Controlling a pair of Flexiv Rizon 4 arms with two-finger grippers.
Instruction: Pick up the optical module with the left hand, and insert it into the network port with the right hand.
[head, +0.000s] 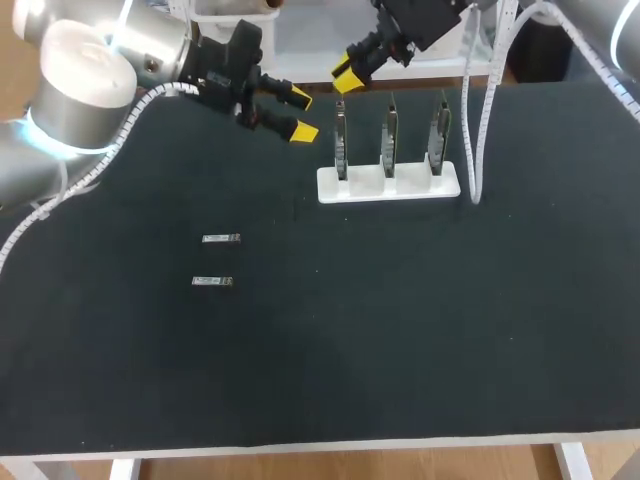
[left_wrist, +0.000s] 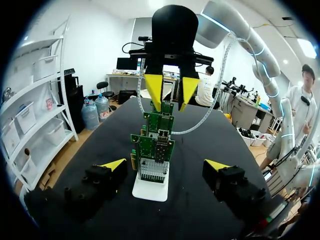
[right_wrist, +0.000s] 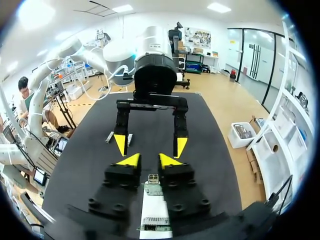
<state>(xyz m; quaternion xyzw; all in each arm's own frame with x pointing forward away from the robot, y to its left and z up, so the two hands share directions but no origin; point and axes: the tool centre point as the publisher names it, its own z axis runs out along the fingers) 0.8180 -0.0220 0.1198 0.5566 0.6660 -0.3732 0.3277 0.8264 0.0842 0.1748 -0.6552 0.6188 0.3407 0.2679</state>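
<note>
Modules (head: 221, 238) on tbl (head: 400, 330), L gripper (head: 303, 114) spread nr port boards (head: 388, 138).

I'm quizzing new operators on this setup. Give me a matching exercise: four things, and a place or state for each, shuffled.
1 left gripper
2 right gripper
3 optical modules
4 white stand

A holds three upright boards
B lying flat on the table
C wide open, facing the stand
D hovering above the boards

Pairs: 1-C, 2-D, 3-B, 4-A
</note>
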